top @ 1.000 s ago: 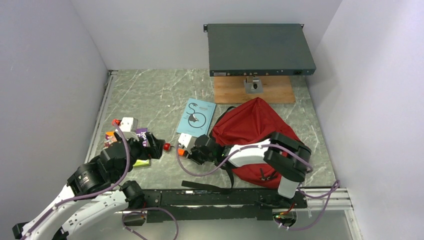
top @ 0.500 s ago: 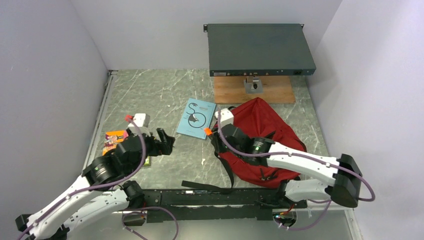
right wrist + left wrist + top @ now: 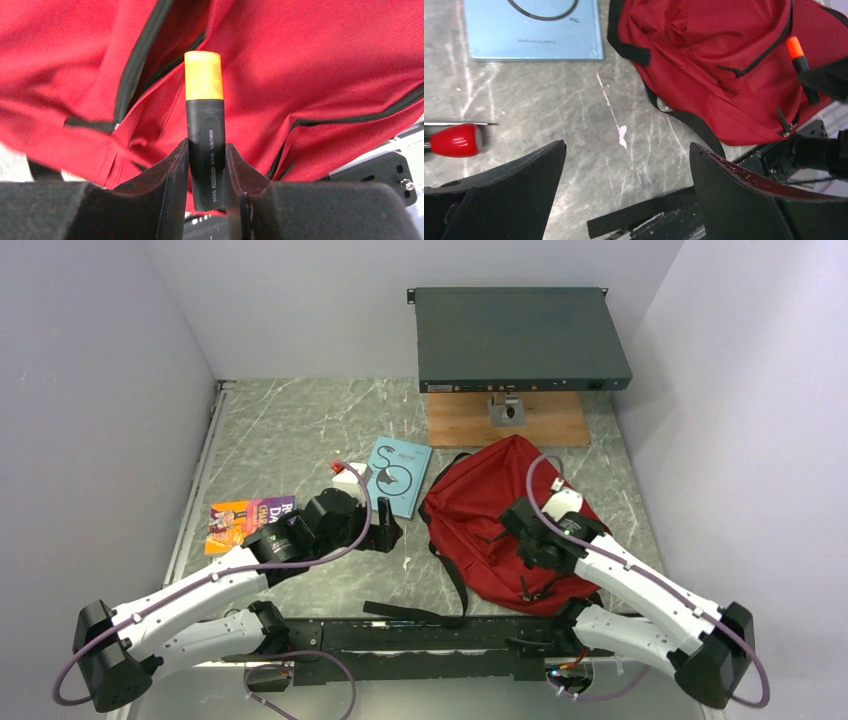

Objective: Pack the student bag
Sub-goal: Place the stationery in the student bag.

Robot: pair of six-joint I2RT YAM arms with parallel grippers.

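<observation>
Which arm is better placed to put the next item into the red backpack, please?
Right. The right end effector grips a black, orange-capped highlighter over the red backpack, beside its zipper. The left end effector hangs open and empty over the table near the blue book.

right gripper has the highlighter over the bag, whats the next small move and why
Probably lower the right gripper, steering the highlighter cap-first into the black-trimmed zipper gap of the student bag. The jaws are shut on the highlighter, which points at that gap but is not yet inside.
</observation>
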